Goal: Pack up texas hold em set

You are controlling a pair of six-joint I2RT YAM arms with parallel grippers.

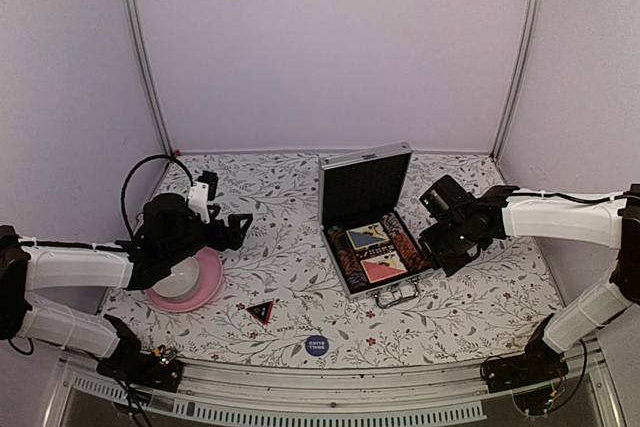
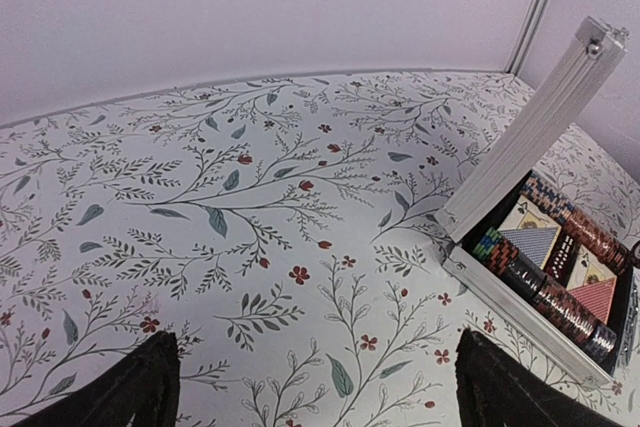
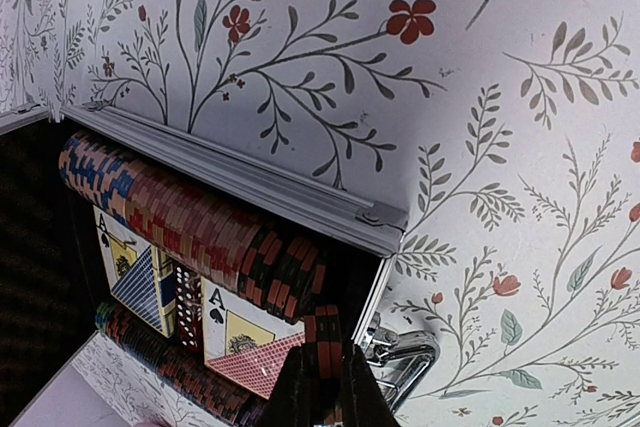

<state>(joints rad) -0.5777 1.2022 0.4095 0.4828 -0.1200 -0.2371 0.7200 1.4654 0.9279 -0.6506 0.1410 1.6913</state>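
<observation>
1. Nearest the arm bases, a blue disc (image 1: 316, 345) lies flat on the floral table (image 1: 290, 187), well apart from the case.
2. Just beyond it and to the left, a red-black triangle (image 1: 261, 311) also lies flat on the table.
3. Further left sits a pink plate (image 1: 207, 290) with a white bowl (image 1: 176, 278) on it, partly under the left arm.
4. The left gripper (image 1: 243, 228) hangs above bare table beside the plate. In the left wrist view its fingers (image 2: 140, 387) are spread wide with nothing between them.
5. Right of centre stands the open aluminium case (image 1: 345, 280), its metal handle (image 1: 397, 295) on the near side.
6. Inside lie two card decks, one blue-backed (image 1: 368, 237) and one red-backed (image 1: 384, 267), side by side between two rows of striped poker chips (image 1: 351, 253).
7. The right gripper (image 1: 428, 250) is at the case's right edge, near the handle corner. In its wrist view the fingers are pressed onto a small stack of chips (image 3: 322, 342) at the end of the right-hand row. Whether that stack touches the row cannot be told.
8. Farthest back, the black-lined lid (image 1: 364, 185) stands upright.
</observation>
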